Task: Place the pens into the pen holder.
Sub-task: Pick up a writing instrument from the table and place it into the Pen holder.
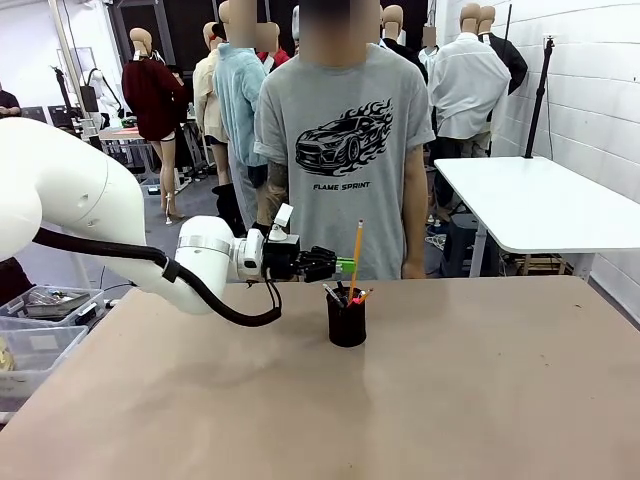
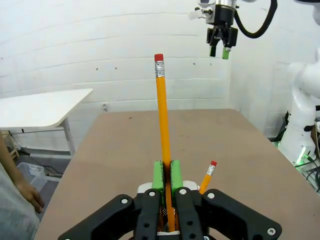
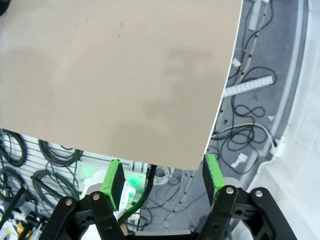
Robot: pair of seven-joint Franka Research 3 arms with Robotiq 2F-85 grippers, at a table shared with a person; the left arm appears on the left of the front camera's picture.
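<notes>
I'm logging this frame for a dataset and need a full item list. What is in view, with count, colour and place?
Pencil: one, yellow-orange with a red eraser, upright over the holder, clamped in the left end effector.
Pen holder: one, black mesh cup, on the table near its far middle.
Pens in the holder: a few tips showing above the rim, exact count unclear; the left wrist view shows a second orange pencil with a red eraser leaning there.
Table: one, tan.
Side table: one, white, far right.
Plastic bins: clear, left of the table.
Person: one, grey printed T-shirt, standing at the far edge.
Left end effector: black with green pads, shut on the pencil.
Right end effector: open, above the table's edge.
</notes>
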